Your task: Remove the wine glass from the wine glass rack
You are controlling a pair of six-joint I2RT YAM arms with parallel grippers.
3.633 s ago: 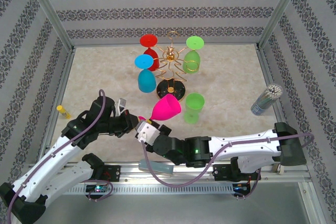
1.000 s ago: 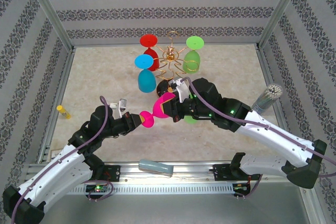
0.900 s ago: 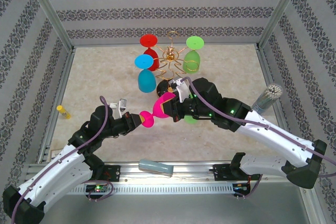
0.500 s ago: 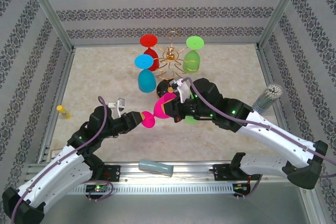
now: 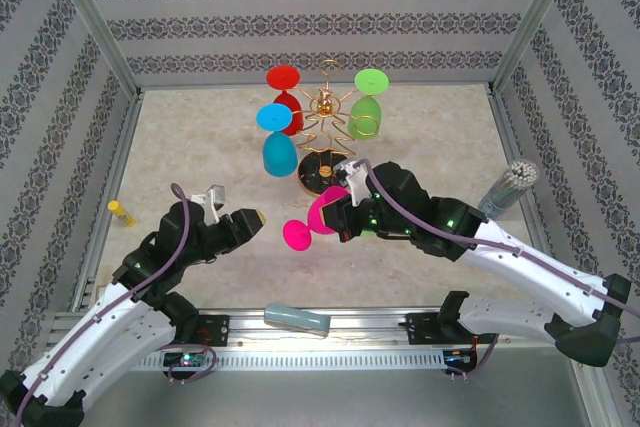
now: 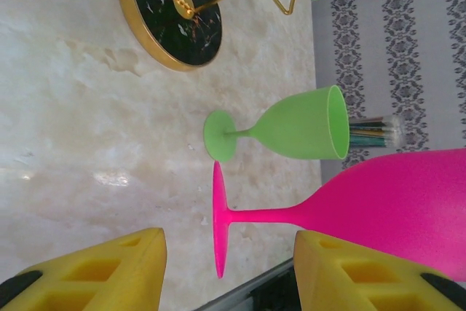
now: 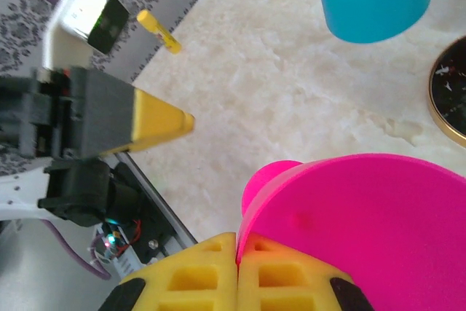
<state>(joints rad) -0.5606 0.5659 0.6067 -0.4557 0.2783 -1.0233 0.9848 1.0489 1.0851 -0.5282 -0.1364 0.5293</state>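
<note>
Striped, patterned wall panels enclose a pale marbled surface [image 5: 200, 137], seen from above and from both wrists.

- **Far left:** a small yellow object [image 5: 120, 212] lies on the surface beside the frame rail.
- **Left of centre:** the left fingers [image 5: 252, 217] are spread wide and hold nothing. In the left wrist view the foot of the pink wine glass [image 5: 318, 217] appears between their yellow tips. The top view shows that foot lying apart from them.
- **Centre:** the wine glass is off the wine glass rack [image 5: 325, 112] and hangs tilted on its side just in front of the rack's round black base. Its foot points toward the left arm. The right fingers [image 5: 338, 219] are closed on the rim of its bowl, and the right wrist view shows the two yellow pads pressed together over the pink wall.
- **On the rack:** a blue glass [image 5: 277, 147], a red glass [image 5: 284, 92] and a green glass [image 5: 368, 107] hang upside down from the gold loops.
- **Beside the base:** a second green glass [image 6: 291, 125] stands on the surface.
- **Near edge:** a grey-blue object [image 5: 297, 320] rests on the rail between the arm bases.
- **Far right:** a clear cup of coloured sticks [image 5: 507, 189] stands near the wall.
</note>
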